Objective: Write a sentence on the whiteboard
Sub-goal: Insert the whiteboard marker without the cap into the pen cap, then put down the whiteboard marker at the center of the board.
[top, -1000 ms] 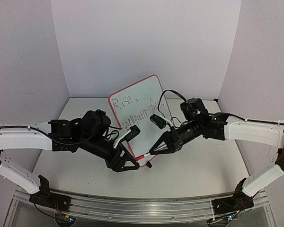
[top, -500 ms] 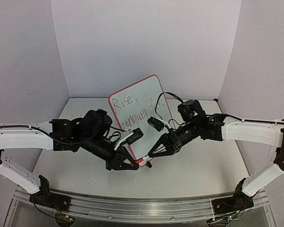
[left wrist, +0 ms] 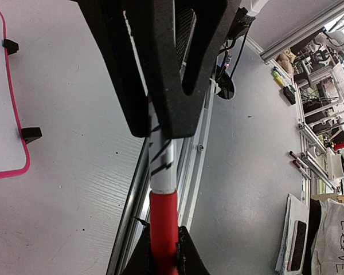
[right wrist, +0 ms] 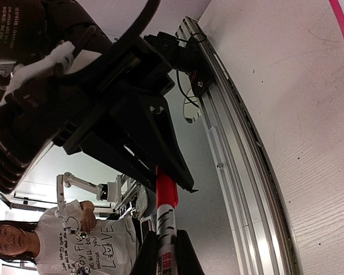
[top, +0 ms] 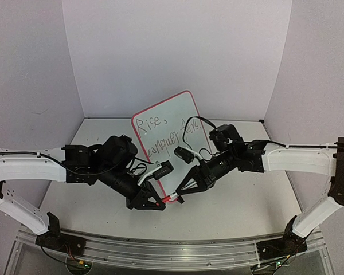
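Left gripper point(left wrist: 162, 253): fingers closed on the red cap point(left wrist: 163, 217) of the marker point(left wrist: 160, 166). Grip confirmed in both wrist views.

Right gripper point(right wrist: 163, 252): fingers closed on the marker's white printed barrel, at the end opposite the cap.

The marker spans the short gap between the two sets of fingertips and is held off the table point(top: 241, 195). Both grippers meet just in front of the near bottom edge of the whiteboard point(top: 175, 112).

The whiteboard is at the middle of the table, beyond the grippers. Its face is toward the arms and it is turned askew, with its top corner showing against the back wall. The red rim and two black feet point(left wrist: 31, 134) show in the left wrist view.

The sentence point(top: 163, 133) is on the board's upper part in two lines. "Rise," is legible. The second line is partly crossed by the right arm's cable.
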Action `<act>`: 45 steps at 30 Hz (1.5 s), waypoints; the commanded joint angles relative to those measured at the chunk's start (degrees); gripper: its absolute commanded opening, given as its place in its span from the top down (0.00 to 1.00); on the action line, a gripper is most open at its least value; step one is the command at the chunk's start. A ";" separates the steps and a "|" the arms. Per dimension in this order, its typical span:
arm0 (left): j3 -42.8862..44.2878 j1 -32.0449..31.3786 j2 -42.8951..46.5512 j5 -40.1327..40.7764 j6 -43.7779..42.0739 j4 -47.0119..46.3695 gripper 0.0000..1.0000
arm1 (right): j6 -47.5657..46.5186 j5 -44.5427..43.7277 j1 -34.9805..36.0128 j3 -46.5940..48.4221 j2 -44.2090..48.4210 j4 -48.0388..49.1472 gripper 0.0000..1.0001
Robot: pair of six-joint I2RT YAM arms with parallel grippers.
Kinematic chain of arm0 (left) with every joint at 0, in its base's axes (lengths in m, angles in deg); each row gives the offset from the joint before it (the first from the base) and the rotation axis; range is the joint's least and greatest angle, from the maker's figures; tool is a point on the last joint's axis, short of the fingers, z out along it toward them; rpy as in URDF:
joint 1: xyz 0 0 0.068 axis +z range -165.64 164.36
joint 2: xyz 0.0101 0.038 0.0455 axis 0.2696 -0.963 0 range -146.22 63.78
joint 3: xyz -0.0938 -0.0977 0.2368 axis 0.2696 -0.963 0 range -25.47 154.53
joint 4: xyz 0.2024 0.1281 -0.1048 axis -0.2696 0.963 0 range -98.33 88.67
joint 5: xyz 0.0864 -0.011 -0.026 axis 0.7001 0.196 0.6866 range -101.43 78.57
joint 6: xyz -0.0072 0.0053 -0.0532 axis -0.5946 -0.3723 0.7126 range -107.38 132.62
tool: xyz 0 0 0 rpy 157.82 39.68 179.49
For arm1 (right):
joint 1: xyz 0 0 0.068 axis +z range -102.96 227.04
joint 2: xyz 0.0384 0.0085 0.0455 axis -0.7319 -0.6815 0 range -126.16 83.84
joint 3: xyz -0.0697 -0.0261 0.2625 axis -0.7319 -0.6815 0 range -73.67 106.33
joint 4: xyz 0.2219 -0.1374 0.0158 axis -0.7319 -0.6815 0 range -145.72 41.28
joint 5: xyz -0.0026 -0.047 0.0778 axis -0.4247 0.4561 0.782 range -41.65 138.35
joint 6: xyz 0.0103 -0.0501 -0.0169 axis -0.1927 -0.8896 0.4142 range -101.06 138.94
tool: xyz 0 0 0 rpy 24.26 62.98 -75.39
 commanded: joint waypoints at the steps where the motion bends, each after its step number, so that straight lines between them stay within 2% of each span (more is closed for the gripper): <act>1: 4.38 0.45 -0.43 1.37 -1.34 -9.01 1.00 | 1.31 0.79 3.36 1.89 -1.88 3.75 1.00; 14: 5.43 1.47 -0.26 1.71 -1.90 -12.72 1.00 | 3.05 0.48 6.76 1.87 -3.37 6.42 1.00; 18: 5.30 2.25 -0.20 1.68 -1.36 -12.03 0.99 | 2.89 -3.89 6.52 1.95 -1.60 6.29 1.00; 22: 2.45 4.54 2.04 2.63 0.76 -10.05 0.78 | 2.28 -11.81 3.23 1.73 2.35 1.95 1.00; 26: -4.23 9.79 7.43 3.48 4.72 -9.09 0.47 | 0.38 -16.04 -5.24 -0.73 8.26 -4.86 1.00; 29: -8.43 12.83 11.86 3.83 7.44 -8.37 0.37 | -1.41 -18.45 -11.17 -1.95 11.79 -10.00 1.00; 33: -12.21 14.97 15.66 4.22 10.53 -7.40 0.30 | -4.48 -22.03 -16.00 -2.60 12.67 -15.77 1.00; 40: -16.55 20.02 17.86 3.12 16.21 -7.59 0.28 | -4.77 -23.49 -17.04 -6.91 6.47 -16.06 0.99; 45: -19.26 24.14 17.75 2.94 18.60 -8.47 0.28 | -5.39 -24.06 -17.02 -8.80 4.38 -15.74 0.89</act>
